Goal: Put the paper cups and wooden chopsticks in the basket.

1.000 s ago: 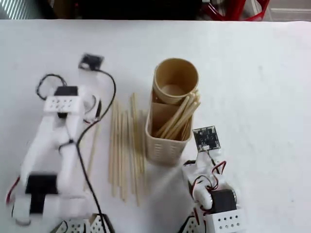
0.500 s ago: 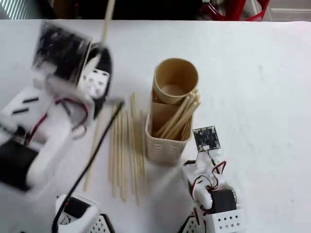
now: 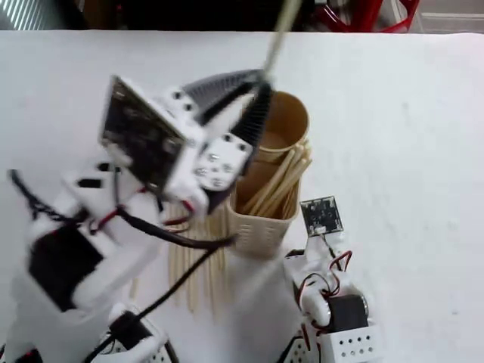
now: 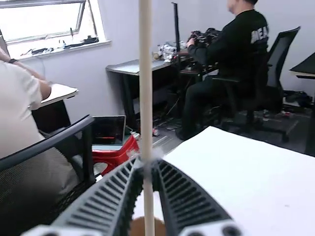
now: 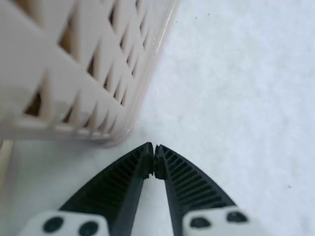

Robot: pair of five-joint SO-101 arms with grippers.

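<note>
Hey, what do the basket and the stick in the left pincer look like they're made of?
Basket: likely moulded plastic, cream and matte, given its smooth lattice cut-outs. Stick held in the left pincer: probably bare wood, pale, straight and unpainted, though no grain can be made out.

window (image 4: 44, 19), dark desk (image 4: 132, 67), office chair (image 4: 277, 54)

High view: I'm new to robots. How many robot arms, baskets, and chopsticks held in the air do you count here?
Robot arms: 2, the left arm and the right arm
Baskets: 1, the basket
Chopsticks held in the air: 1, the chopstick in the left gripper
Total: 4
</note>
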